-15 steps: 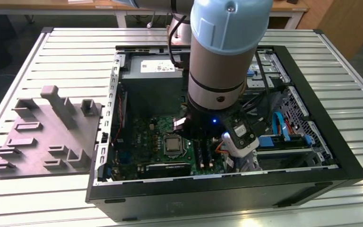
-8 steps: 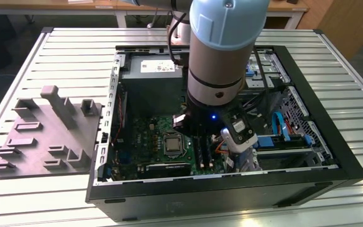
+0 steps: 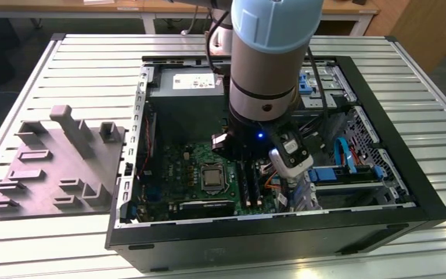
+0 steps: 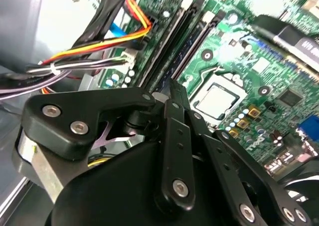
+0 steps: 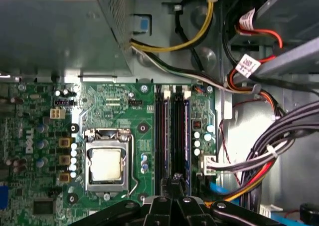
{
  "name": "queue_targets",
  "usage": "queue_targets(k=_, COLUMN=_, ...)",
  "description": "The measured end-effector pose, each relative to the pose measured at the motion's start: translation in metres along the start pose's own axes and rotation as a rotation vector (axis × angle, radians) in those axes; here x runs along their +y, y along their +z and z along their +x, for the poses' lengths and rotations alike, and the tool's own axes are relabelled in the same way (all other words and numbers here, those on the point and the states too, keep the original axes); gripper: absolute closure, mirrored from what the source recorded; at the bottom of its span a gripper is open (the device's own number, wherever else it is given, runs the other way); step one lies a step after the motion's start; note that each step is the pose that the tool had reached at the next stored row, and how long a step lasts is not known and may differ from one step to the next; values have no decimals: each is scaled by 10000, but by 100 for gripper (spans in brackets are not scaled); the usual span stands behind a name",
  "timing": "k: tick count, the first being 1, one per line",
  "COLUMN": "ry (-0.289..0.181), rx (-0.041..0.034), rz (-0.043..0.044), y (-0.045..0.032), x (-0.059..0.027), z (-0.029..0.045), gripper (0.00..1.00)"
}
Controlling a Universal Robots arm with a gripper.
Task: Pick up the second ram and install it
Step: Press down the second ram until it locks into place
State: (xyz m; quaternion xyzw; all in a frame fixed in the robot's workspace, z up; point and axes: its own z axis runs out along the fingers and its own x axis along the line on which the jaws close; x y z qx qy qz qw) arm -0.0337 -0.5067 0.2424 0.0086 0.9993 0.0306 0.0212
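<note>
My gripper (image 3: 284, 185) hangs inside the open computer case, low over the black memory slots (image 3: 248, 181) on the green motherboard (image 3: 178, 174). In the first wrist view its fingertips meet in a narrow point (image 5: 177, 179) above the near end of the slots (image 5: 173, 136), shut, with nothing visible between them. The second wrist view puts the gripper (image 4: 174, 88) just short of the slots (image 4: 185, 34). A thin blue-green strip (image 4: 175, 51) that may be the second ram stands edge-on in one slot. I cannot tell whether it is fully seated.
The processor socket (image 5: 106, 163) lies beside the slots. Bundled cables (image 5: 269, 151) and a white plug (image 5: 209, 165) crowd the slots' other side. The power supply (image 3: 188, 96) and drive bays (image 3: 355, 168) fill the case ends. A grey fixture (image 3: 56, 163) stands on the table at the exterior view's left.
</note>
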Motion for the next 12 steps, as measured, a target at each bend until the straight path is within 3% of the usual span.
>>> queue_targets(k=12, ry=0, rx=0, rz=1, y=-10, x=11, z=0, gripper=90)
